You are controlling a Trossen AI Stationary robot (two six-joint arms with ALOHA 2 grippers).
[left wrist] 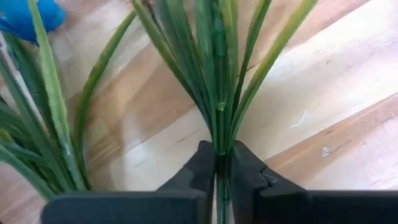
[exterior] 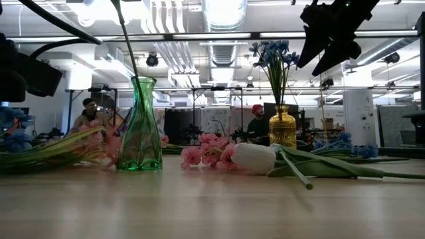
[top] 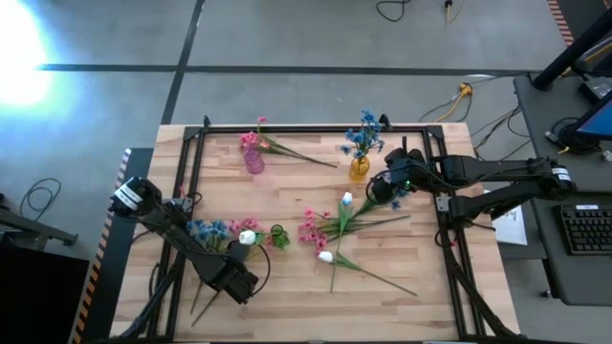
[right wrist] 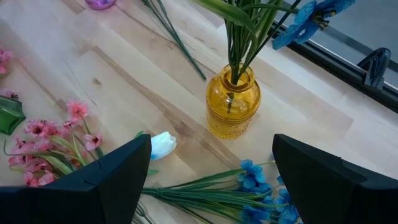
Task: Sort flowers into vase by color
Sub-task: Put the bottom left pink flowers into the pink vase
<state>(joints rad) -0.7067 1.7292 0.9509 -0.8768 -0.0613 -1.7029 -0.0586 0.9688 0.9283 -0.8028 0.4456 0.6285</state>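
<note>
My left gripper [top: 237,280] is near the table's near-left corner, shut on a green-stemmed sprig [left wrist: 217,74]. A white bud [top: 247,236] shows beyond it, beside the green vase [top: 277,236]. In the low view a thin stem [exterior: 127,40] slants up from the green vase's [exterior: 139,123] mouth; whether it is the held one I cannot tell. My right gripper [right wrist: 211,144] hovers open above a blue sprig [right wrist: 249,186] that lies on the table, just short of the yellow vase [right wrist: 232,102] that holds blue flowers [top: 363,134]. The pink vase [top: 253,159] holds pink blossoms. My left gripper pinches the sprig's bundled green stem [left wrist: 219,140] between its two fingers [left wrist: 245,168], just below where the long leaves fan out. The stem runs along the fingers and back between them, and the leaves spread out past the fingertips. The blossom is outside the wrist view.
Loose pink sprigs [top: 311,229], a white tulip [top: 326,256] and a pale bud [top: 346,199] lie at mid-table. Blue sprigs [top: 206,231] lie under my left arm. Black frame rails [top: 316,126] edge the table. People sit in the room behind. Bare wood lies along the near edge [top: 316,311].
</note>
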